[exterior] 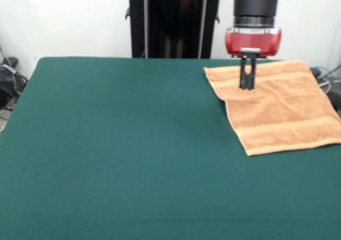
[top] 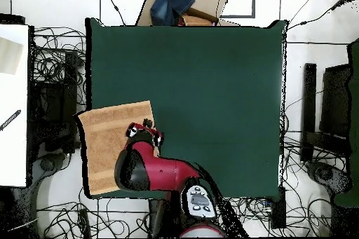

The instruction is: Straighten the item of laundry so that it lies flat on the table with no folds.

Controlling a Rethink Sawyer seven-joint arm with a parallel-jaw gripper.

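The orange-tan towel (exterior: pixel 277 109) lies spread out at the table's far right corner in the front view, with band stripes near its near and far ends. I see no folds in it. In the overhead view the towel (top: pixel 112 145) sits at the table's left side, its outer edge reaching just past the table's edge. The dark green table (exterior: pixel 117 154) is far bigger than the towel. My gripper (exterior: pixel 248 85) points down over the towel's far left part, its fingers close together, well above the cloth. It also shows in the overhead view (top: pixel 147 123).
The robot's black pedestal (exterior: pixel 173 21) stands behind the table's far edge. A cardboard box with blue cloth (top: pixel 184 3) sits beyond the table's opposite side. Cables (top: pixel 52 61) lie on the floor around the table.
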